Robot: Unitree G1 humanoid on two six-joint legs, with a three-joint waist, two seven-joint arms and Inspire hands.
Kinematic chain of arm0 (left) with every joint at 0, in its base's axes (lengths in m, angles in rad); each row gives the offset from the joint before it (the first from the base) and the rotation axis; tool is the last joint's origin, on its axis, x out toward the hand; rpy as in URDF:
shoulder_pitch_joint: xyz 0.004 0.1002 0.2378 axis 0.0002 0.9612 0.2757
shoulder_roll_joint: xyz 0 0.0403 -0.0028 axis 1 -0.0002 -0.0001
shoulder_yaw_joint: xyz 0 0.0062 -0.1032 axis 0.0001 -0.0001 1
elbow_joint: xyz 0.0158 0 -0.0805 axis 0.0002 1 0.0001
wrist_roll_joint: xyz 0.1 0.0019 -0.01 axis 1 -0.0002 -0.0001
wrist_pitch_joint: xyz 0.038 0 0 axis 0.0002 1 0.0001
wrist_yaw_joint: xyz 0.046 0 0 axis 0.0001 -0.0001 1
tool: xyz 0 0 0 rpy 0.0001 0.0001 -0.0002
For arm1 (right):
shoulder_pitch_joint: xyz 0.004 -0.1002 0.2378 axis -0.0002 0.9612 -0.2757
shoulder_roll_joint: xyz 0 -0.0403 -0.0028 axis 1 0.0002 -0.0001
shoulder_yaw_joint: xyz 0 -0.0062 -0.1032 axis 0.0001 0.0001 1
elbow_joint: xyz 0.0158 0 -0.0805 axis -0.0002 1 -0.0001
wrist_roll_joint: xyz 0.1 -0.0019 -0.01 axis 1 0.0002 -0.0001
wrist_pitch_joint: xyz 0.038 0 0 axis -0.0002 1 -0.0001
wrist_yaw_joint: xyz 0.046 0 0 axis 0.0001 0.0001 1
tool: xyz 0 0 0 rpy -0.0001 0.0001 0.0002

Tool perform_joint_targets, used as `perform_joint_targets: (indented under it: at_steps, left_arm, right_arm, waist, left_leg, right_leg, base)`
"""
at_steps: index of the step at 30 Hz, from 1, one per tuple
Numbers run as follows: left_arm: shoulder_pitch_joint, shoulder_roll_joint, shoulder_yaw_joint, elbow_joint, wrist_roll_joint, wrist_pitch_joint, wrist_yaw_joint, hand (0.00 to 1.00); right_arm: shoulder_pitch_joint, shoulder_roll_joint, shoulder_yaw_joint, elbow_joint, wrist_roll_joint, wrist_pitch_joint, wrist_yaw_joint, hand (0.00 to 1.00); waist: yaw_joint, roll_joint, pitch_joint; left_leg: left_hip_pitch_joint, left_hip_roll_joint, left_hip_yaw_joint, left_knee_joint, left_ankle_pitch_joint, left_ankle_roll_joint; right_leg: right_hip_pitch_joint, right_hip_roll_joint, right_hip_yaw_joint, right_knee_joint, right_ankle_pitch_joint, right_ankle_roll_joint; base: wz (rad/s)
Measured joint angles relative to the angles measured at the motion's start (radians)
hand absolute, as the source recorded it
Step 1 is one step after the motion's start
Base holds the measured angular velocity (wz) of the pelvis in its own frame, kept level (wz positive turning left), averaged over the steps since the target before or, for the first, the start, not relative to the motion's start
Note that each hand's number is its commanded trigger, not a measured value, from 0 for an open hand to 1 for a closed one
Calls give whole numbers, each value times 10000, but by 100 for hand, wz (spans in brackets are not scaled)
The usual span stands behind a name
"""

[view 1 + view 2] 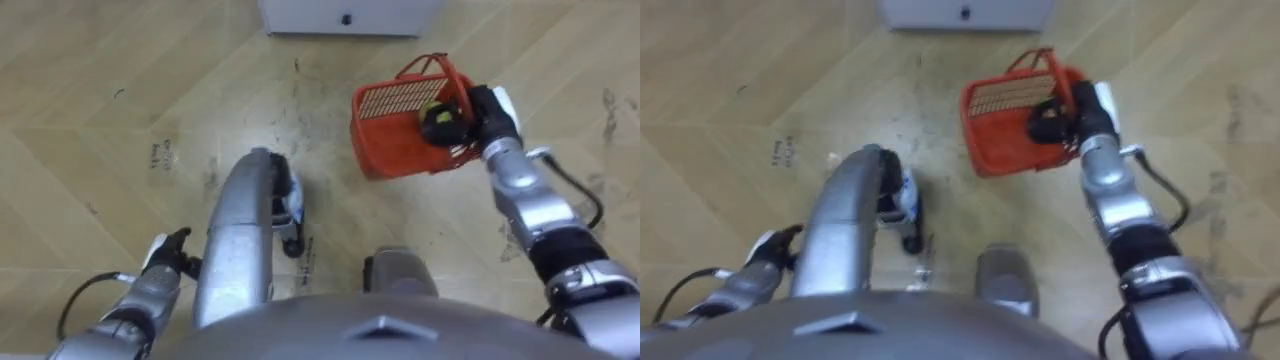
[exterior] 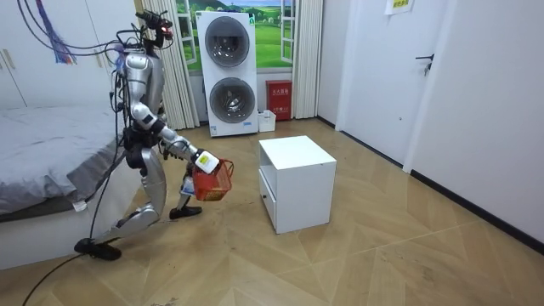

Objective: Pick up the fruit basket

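Standing on the wooden floor (image 2: 382, 246) between the bed (image 2: 51, 161) and the white cabinet (image 2: 293, 183), the robot has its legs bent and its feet set apart. Its right arm reaches forward and down.

**Task object.** The red fruit basket (image 1: 400, 130) hangs from the right hand (image 1: 482, 112), tilted. In the room view it is clear of the floor at about knee height, just beside the robot's forward leg and near the cabinet's front. Its walls are an open lattice.

**Right hand.** The dark fingers are curled round the basket's handle at the basket's right side, clamped on it. A small yellow patch shows by the fingers; what it is cannot be told.

**Left hand.** The left hand (image 1: 170, 250) shows at the lower left of the eye views, low beside the body and well apart from the basket. Its fingers are spread.

**Surroundings.** Two stacked washing machines (image 2: 228, 72) stand against the far wall, with a red box (image 2: 278, 99) beside them and a door (image 2: 374, 76) at the room view's right.
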Motion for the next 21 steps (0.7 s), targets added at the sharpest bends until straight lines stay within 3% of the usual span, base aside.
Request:
perform_joint_targets:
  at_steps: [1,2,4,7,8,9,12,14,16,17,18,19,20,21]
  left_arm:
    - [17,28,103,-1,3,-77,99,0]
    - [28,45,238,5,0,-137,152,0]
    - [105,42,384,20,0,-145,249,0]
    - [403,102,612,-3,-1,-173,306,0]
    - [529,178,678,-92,-6,-173,305,0]
    - [524,216,823,-190,-3,-173,314,0]
    - [647,227,1023,-496,-14,-194,350,0]
    - [1047,195,1011,-928,-12,-129,350,0]
    - [1325,202,994,-1038,1,-89,349,0]
    - [1431,211,1003,-1040,111,5,347,0]
    - [1464,179,1025,-1039,236,41,343,0]
    - [1562,68,1284,-1060,442,38,343,0]
    - [1722,-75,1481,-883,473,28,312,0]
    - [1631,-118,1427,-654,524,63,252,0]
  right_arm:
    - [322,8,-13,-593,-23,-29,23,100]
    - [505,31,-26,-948,-106,-111,129,100]
    - [694,58,-23,-1223,-412,-173,252,100]
    - [1093,55,-18,-2001,-677,-243,371,100]
    - [1348,40,-94,-2614,-683,-259,365,100]
    - [1598,17,-277,-3089,-650,-314,323,100]
    - [1873,12,-548,-3340,-560,-328,358,100]
    - [2064,5,-647,-3579,-505,-326,562,100]
    - [2325,6,-685,-4023,-493,-331,720,100]
    - [2414,20,-684,-4175,-484,-336,840,100]
    - [2482,12,-682,-4205,-443,-354,920,100]
    - [2398,-9,-640,-4381,-422,-474,1066,100]
    - [2293,-80,-665,-4841,-555,-686,1077,100]
    - [2630,-151,-670,-5111,-608,-863,897,100]
  waist:
    - [-4,-48,-39]
    - [-13,-62,-42]
    - [44,-60,-42]
    - [115,-36,-29]
    - [36,-72,-64]
    - [-24,-53,-61]
    - [-35,-27,-66]
    - [93,120,-152]
    - [55,226,-172]
    - [29,264,-154]
    - [-6,483,-55]
    - [42,651,-76]
    - [-4,705,-40]
    - [-261,704,-25]
  left_leg:
    - [408,-14,-3,-687,232,-8]
    - [809,-17,-81,-1277,422,-58]
    - [1416,-44,-417,-1986,682,-257]
    - [2315,-19,-1313,-2926,1174,-824]
    - [2426,-22,-1432,-3199,1430,-1002]
    - [2470,21,-1425,-3428,1739,-1118]
    - [2734,195,-1471,-4033,2198,-1296]
    - [2975,447,-1579,-4551,2531,-1500]
    - [3303,508,-1646,-5184,2907,-1533]
    - [3737,601,-2073,-5860,3158,-1738]
    - [3923,725,-2571,-6185,3276,-1907]
    - [4038,835,-3422,-6566,3561,-2193]
    - [3898,916,-3259,-6411,3597,-2249]
    - [3807,1041,-2532,-6266,3679,-2143]
  right_leg:
    - [266,-5,-11,-805,338,50]
    - [515,-34,-105,-1600,365,-3]
    - [640,-148,-273,-2458,153,-39]
    - [708,-169,-752,-3987,-238,36]
    - [962,-22,-883,-4730,-226,93]
    - [1090,135,-1082,-5164,-181,38]
    - [1502,428,-1445,-5817,-34,-209]
    - [1752,728,-1687,-6342,280,-412]
    - [1982,855,-2021,-6652,659,-411]
    - [1791,882,-2267,-5983,968,-288]
    - [1456,875,-2339,-5425,931,-121]
    - [582,652,-2347,-5248,622,-134]
    - [77,125,-2713,-5271,799,-499]
    - [169,213,-2910,-5086,847,-692]
  base:
    - [-24]
    - [-42]
    - [-56]
    - [-69]
    - [-27]
    - [-4]
    - [32]
    - [16]
    - [21]
    - [0]
    - [-35]
    - [-67]
    - [-43]
    - [-4]
